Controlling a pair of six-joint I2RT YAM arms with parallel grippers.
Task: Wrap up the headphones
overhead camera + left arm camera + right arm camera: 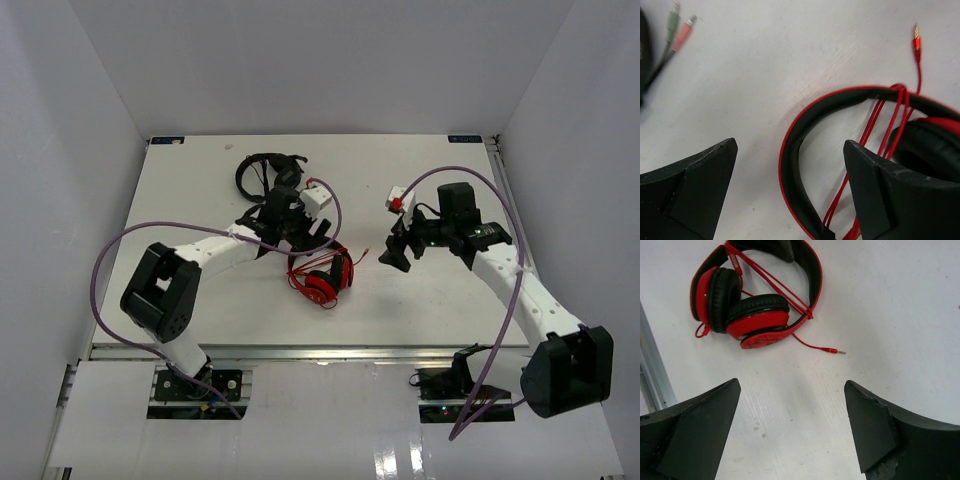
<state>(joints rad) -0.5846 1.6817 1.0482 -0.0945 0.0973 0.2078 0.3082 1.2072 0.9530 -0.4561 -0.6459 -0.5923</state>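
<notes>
The red headphones [322, 280] lie on the white table at mid-centre, earcups folded together. In the left wrist view their headband [792, 165] curves between my open fingers, several strands of the red cable [882, 125] loop over it, and the plug [916, 42] lies loose on the table. My left gripper [303, 238] [790, 145] is open just above the headband and holds nothing. My right gripper [402, 252] [791, 385] is open and empty to the right of the headphones [757, 315]. From there the cable's plug [832, 351] shows lying beside the earcup.
Black headphones [266, 172] lie at the back left, behind my left gripper. Their green and pink plugs [679, 25] show at the top left of the left wrist view. White walls enclose the table [200, 190] on three sides. A metal rail [300, 352] runs along the near edge.
</notes>
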